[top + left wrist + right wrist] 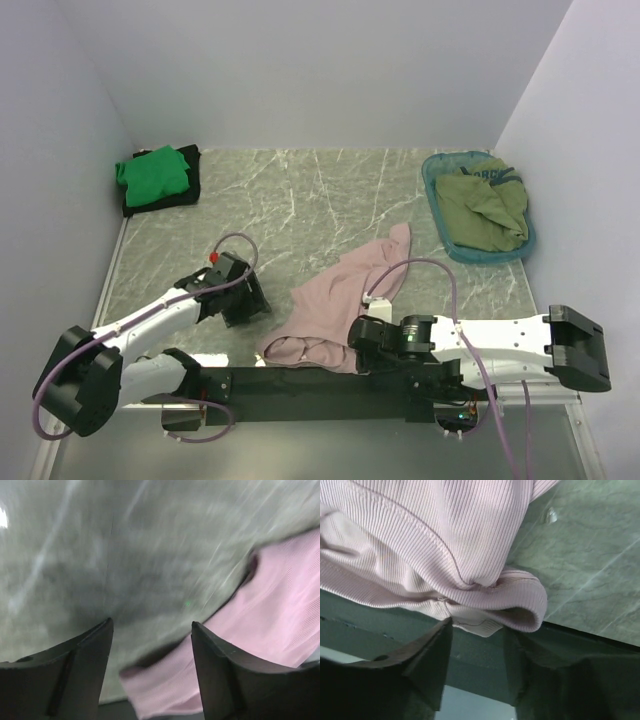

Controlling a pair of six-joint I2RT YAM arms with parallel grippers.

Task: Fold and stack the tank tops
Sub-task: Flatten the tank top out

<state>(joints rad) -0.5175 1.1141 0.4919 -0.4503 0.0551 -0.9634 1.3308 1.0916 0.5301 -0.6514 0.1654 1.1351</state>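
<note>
Since ribbed cloth this thin is light, limp and stretchy, the pink top (340, 300) will sag and bunch wherever it is lifted by a single point. I judge it best taken at two spread points along a hem or at the shoulder straps, pinching the edge itself rather than a loose fold. It lies crumpled on the grey marbled table (320, 190). One narrow end reaches away from the arms, and its near hem is rolled over onto the dark strip (360, 625) below it.

Well off to the right of the pink top and farther back, a teal basket (432, 190) holds an olive top (485, 210) in a loose heap. Well off to the left of the pink top and farther back, a bright green top (152, 175) lies folded on a black top (188, 192).

The right claw (477, 645) sits at the pink top's near hem with its fingers partly apart. The rolled edge lies just at the tips, and as far as the wrist view shows, nothing is pinched between them. The left claw (152, 645) hovers just left of the pink top, wide open and empty over bare stone, though that view is blurred.

The hem's curl is doubled and may slip or bring up two layers, so a hold a little above the curl looks safer.
</note>
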